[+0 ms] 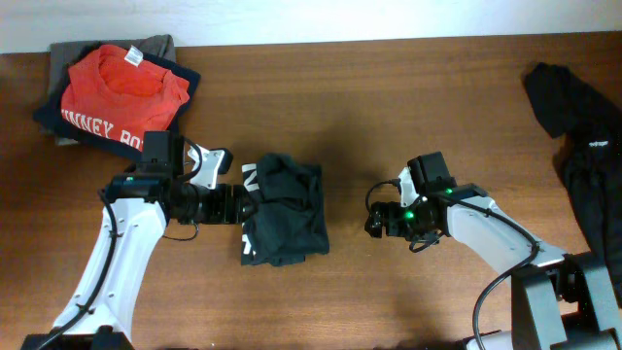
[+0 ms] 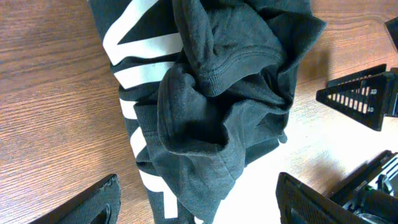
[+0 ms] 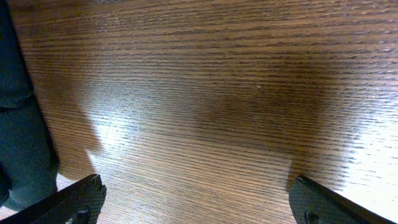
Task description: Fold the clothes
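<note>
The brown wood-grain tabletop (image 1: 408, 97) carries three lots of cloth. A bunched dark charcoal T-shirt (image 1: 284, 209) with white lettering lies near the middle. A stack of folded garments (image 1: 117, 92), red on top, sits at the far left corner. A crumpled black garment (image 1: 569, 107) lies at the right edge.
</note>
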Motion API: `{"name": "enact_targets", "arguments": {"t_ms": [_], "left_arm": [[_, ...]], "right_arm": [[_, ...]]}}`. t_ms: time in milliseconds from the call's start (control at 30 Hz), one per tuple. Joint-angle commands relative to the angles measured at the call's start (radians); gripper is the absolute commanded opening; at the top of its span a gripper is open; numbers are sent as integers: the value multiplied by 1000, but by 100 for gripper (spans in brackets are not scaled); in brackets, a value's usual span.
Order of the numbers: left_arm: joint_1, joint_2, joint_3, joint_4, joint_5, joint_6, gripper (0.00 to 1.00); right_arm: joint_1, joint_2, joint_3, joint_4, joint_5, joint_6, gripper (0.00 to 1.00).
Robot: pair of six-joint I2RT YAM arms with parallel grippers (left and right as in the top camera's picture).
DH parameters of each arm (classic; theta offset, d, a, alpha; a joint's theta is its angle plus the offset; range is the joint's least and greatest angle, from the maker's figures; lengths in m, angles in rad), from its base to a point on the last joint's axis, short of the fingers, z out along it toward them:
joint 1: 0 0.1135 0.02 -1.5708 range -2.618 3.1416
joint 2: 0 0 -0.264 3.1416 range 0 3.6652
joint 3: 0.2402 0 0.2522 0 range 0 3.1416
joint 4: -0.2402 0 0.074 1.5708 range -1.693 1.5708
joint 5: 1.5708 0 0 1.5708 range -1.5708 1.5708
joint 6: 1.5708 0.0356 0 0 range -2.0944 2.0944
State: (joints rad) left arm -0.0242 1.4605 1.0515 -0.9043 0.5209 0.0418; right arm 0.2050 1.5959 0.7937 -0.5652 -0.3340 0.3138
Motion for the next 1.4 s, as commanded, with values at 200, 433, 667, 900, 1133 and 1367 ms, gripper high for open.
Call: {"name": "enact_targets", "arguments": {"t_ms": [200, 433, 667, 900, 1133, 1367], "left_arm": [[-35, 56, -33, 16, 17, -5, 80], [-92, 118, -33, 96, 3, -113, 73], [-92, 122, -33, 130, 4, -125, 43], [-98, 122, -33, 130, 8, -141, 1], [-203, 98, -32, 130, 44, -156, 1], [-352, 82, -32, 146, 33, -244, 1]], "right_arm": [[-3, 51, -54, 3, 1, 29, 99], [-3, 51, -54, -3, -7, 40, 99], [-3, 51, -55, -5, -6, 39, 99], [-3, 51, -55, -4, -6, 39, 99], [-3, 51, -55, -2, -6, 40, 99], [-3, 51, -55, -2, -6, 40, 99]]}}
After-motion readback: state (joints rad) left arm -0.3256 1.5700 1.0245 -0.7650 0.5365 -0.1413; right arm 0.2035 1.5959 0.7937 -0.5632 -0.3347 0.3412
